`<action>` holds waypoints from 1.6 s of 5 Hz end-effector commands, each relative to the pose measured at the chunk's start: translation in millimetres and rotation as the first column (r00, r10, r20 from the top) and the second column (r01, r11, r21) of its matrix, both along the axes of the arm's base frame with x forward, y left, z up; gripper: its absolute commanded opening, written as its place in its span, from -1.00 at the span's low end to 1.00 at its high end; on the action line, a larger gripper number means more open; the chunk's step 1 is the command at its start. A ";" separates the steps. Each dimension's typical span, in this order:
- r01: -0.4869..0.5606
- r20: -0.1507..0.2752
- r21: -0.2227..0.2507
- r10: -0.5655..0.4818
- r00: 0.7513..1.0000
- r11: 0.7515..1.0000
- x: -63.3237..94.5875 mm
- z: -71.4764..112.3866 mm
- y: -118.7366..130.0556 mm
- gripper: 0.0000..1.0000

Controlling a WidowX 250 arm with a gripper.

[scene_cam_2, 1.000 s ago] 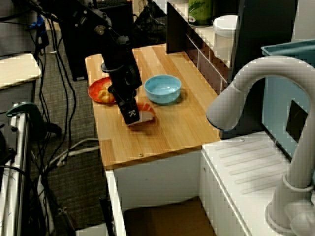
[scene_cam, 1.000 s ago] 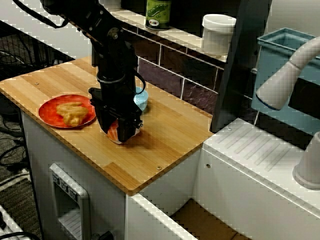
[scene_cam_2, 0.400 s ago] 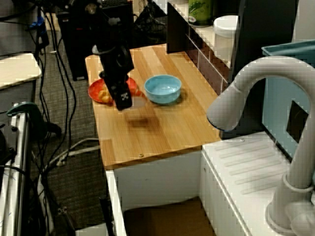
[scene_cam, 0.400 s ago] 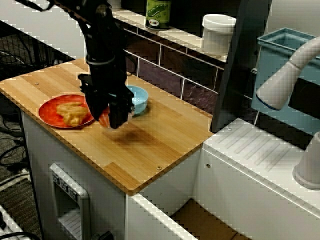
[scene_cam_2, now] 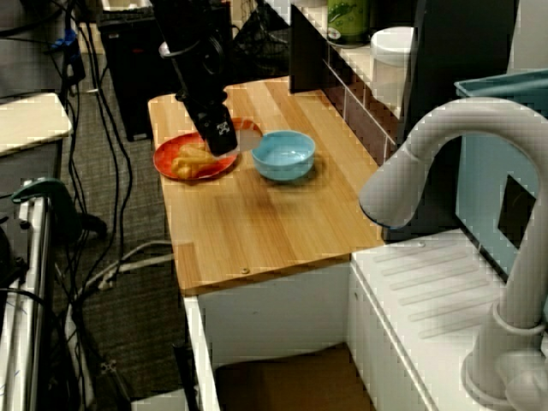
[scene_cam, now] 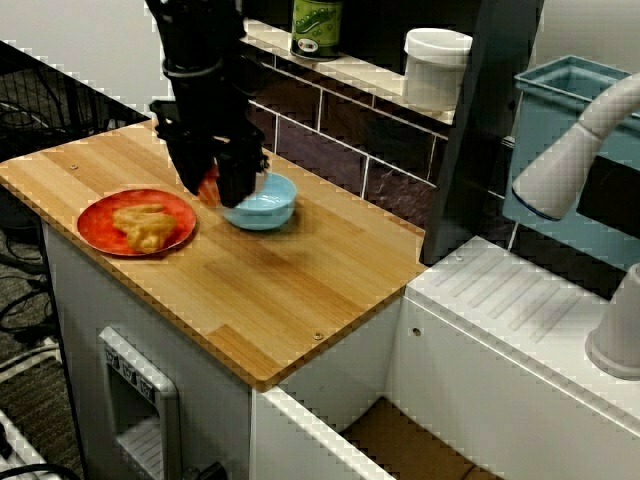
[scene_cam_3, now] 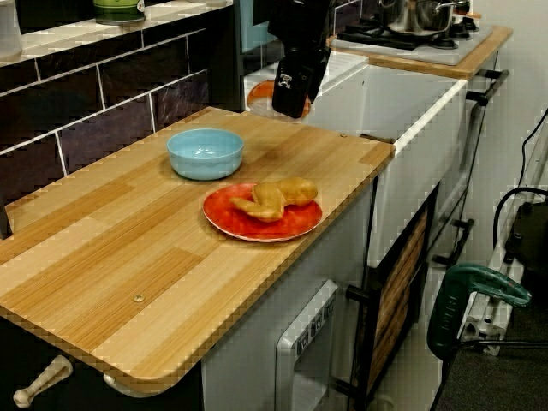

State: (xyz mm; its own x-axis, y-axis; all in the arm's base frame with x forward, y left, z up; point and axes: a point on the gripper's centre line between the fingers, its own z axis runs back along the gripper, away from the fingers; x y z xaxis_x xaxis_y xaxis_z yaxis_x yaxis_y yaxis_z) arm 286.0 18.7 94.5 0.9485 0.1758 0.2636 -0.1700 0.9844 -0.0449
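The high view over the tap is showing the claw (scene_cam_2: pixel 224 137) hanging above the wooden surface (scene_cam_2: pixel 257 231), its fingers clamping an orange piece of toy sushi that is sticking out to one side. The sushi is hovering in the air between the red plate (scene_cam_2: pixel 164 159) of food and the blue bowl (scene_cam_2: pixel 283 167), touching neither.

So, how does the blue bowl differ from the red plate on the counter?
The blue bowl is deep and empty; the red plate is flat and carries yellowish food. The bowl stands nearer the tiled wall; the plate lies farther out. Both are round.
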 end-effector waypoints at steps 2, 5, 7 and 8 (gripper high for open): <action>-0.124 0.070 0.032 0.121 0.990 0.992 63.9 9.4 50.1 -1.00; -0.108 0.055 0.026 0.107 0.993 0.994 59.1 6.2 43.5 -1.00; -0.095 0.038 -0.001 0.095 0.995 0.996 55.1 5.5 33.5 -1.00; -0.104 0.028 -0.004 0.104 0.994 0.995 54.1 4.0 32.0 -1.00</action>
